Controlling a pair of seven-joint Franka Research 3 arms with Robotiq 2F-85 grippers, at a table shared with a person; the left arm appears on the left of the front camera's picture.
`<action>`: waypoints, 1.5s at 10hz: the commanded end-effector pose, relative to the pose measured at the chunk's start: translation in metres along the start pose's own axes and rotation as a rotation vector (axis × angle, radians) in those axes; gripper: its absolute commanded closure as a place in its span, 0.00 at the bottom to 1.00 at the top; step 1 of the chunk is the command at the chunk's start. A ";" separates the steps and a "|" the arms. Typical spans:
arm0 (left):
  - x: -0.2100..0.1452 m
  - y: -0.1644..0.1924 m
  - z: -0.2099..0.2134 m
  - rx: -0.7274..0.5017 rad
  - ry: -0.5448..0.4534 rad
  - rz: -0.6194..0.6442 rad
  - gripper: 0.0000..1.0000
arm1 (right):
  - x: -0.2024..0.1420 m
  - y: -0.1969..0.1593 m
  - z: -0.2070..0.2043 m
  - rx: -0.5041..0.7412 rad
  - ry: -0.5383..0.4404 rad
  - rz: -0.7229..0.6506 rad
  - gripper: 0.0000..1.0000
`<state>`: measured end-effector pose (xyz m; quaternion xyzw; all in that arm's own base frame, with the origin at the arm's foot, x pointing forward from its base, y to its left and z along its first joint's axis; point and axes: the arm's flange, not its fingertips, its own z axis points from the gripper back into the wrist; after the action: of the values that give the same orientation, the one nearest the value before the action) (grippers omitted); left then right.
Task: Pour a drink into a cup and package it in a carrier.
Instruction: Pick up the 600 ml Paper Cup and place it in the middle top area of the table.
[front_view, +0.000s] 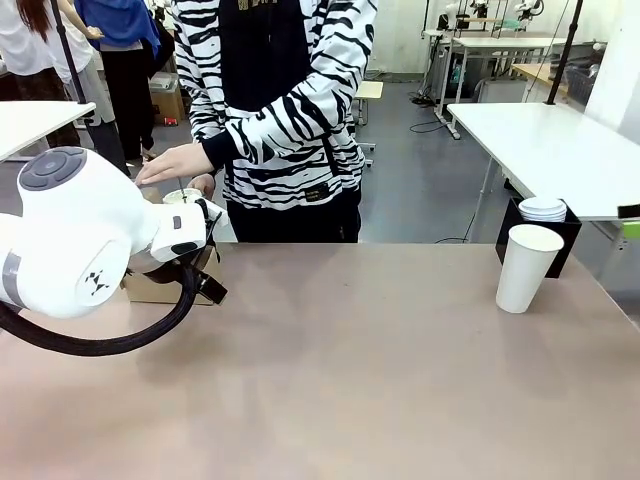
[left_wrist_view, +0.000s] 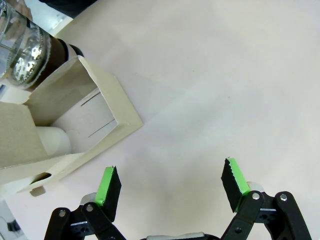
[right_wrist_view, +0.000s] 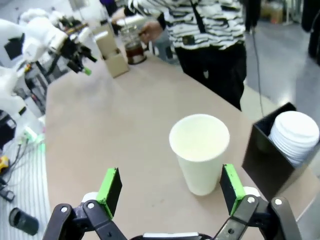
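The white paper cup (front_view: 528, 268) stands upright and empty at the table's right; in the right wrist view the cup (right_wrist_view: 200, 150) sits just ahead of my open right gripper (right_wrist_view: 172, 187), untouched. The brown cardboard carrier (left_wrist_view: 75, 115) lies at the far left of the table, ahead and to the left of my open left gripper (left_wrist_view: 172, 182), which hovers over bare table. Behind the carrier stands a glass jug (right_wrist_view: 132, 47) holding the dark brown drink (right_wrist_view: 134, 54). A person's hand (front_view: 175, 165) rests on the jug's top. My left arm (front_view: 90, 240) hides most of the carrier (front_view: 160, 290).
A black box of white lids (front_view: 541, 222) stands just behind the cup at the right edge. The person in a striped top (front_view: 280, 100) stands at the far side, left of centre. Something white (left_wrist_view: 52, 140) sits inside the carrier.
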<state>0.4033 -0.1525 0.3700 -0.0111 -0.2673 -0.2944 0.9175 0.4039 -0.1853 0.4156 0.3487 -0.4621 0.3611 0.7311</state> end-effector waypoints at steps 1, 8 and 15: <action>0.000 0.001 0.000 -0.001 -0.001 0.001 0.00 | -0.039 -0.041 0.007 0.072 -0.125 0.071 0.00; 0.000 0.001 0.000 -0.001 -0.001 0.001 0.00 | -0.137 -0.062 -0.075 0.116 -0.289 0.159 0.00; 0.000 0.001 0.000 -0.001 -0.001 0.001 0.00 | -0.141 -0.064 -0.108 0.088 -0.320 0.133 0.00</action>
<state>0.4032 -0.1526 0.3700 -0.0109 -0.2672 -0.2945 0.9175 0.4495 -0.1634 0.2401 0.4114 -0.5599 0.3731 0.6149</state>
